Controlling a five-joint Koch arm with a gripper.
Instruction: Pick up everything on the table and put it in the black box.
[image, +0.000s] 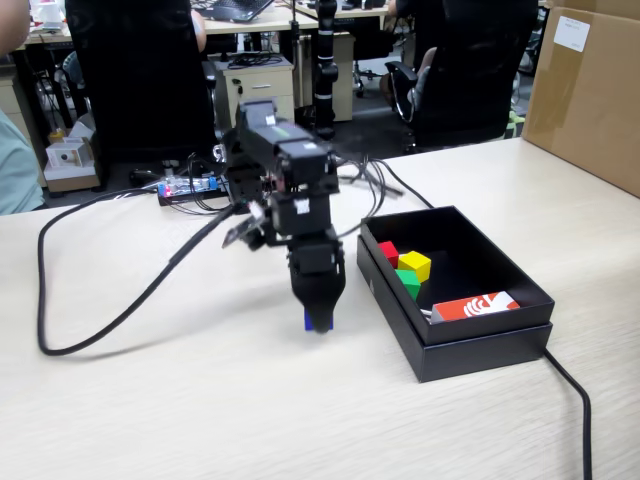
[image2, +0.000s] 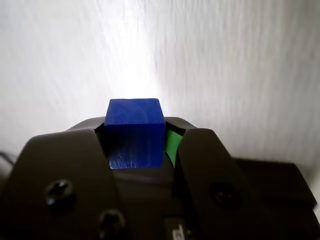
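Looks like a regular office that doubles as a tinkering spot. Behind the light wood-grain surface (image: 200, 400) there are black office chairs (image: 455, 70), more desks with a laptop (image: 238, 10) on one, and a small drawer cabinet (image: 256, 85) underneath. A big brown cardboard carton (image: 590, 90) sits at the right edge, and black cables (image: 90, 300) trail across the surface.

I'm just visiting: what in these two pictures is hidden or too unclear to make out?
- Blue cube: in the fixed view the gripper covers nearly all of it; whether it touches the table is unclear.
- Green cube: partly behind the black box wall.
- Red cube: partly hidden by the box's left wall.
- Red-and-white packet: its print is too small to read.
- Wrist view: the fingers block everything below the cube; the box is out of frame.
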